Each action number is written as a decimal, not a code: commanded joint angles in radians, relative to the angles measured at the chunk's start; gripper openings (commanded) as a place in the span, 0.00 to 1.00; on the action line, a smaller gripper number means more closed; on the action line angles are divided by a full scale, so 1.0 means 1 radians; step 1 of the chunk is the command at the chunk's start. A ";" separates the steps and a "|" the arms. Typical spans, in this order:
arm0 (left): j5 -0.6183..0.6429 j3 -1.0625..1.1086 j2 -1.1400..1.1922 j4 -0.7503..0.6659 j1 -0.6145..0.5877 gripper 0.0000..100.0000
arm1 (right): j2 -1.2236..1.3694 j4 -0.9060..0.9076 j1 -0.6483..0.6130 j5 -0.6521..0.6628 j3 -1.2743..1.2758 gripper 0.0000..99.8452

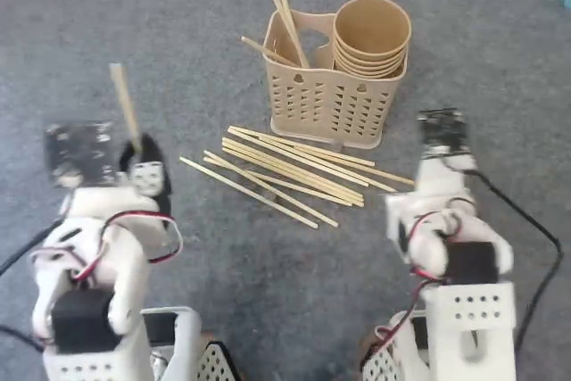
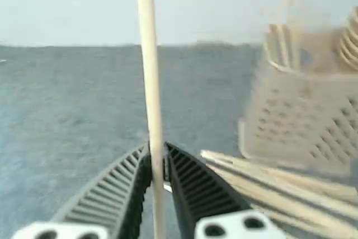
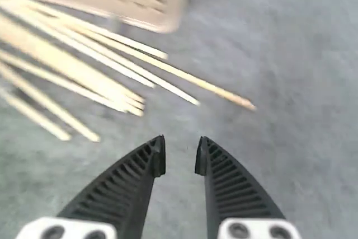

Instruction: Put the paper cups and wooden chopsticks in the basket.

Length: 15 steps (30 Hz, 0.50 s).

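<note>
1. The left hand (image 2: 158, 158), at the left of the high view, is closed on one chopstick (image 2: 146, 54), which is gripped near its lower end and held upright.
2. The right hand (image 3: 180, 158) is parted narrowly and holds nothing.
3. Loose chopsticks (image 1: 294, 171) are fanned on the grey surface (image 1: 500, 69) at centre frame, just below the basket (image 1: 330, 104).
4. Stacked paper cups (image 1: 370, 37) are seated in the basket's right compartment, and a few sticks (image 1: 287, 11) lean in its left one.
5. The sticks are judged light, stiff and smooth. An end grip may let one pivot, so a loose one is best pinched near its middle.
</note>
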 commanded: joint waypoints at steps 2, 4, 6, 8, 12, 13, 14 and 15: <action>0.091 0.133 -0.074 -0.192 -0.206 0.01 | -0.004 -0.093 -0.191 0.015 -0.052 0.11; 0.123 0.202 -0.092 -0.258 -0.287 0.01 | -0.002 -0.131 -0.257 0.015 -0.052 0.11; 0.150 0.254 -0.095 -0.304 -0.356 0.01 | 0.025 -0.176 -0.311 0.015 -0.052 0.11; 0.176 0.294 -0.095 -0.342 -0.407 0.01 | 0.084 -0.232 -0.348 0.015 -0.054 0.11; 0.203 0.337 -0.095 -0.379 -0.462 0.01 | 0.275 -0.323 -0.401 -0.008 -0.092 0.11; 0.210 0.340 -0.095 -0.387 -0.468 0.01 | 0.331 -0.335 -0.414 -0.017 -0.115 0.11; 0.216 0.341 -0.094 -0.391 -0.474 0.01 | 0.387 -0.344 -0.429 -0.021 -0.141 0.11; 0.219 0.341 -0.094 -0.397 -0.474 0.01 | 0.446 -0.357 -0.446 -0.021 -0.167 0.11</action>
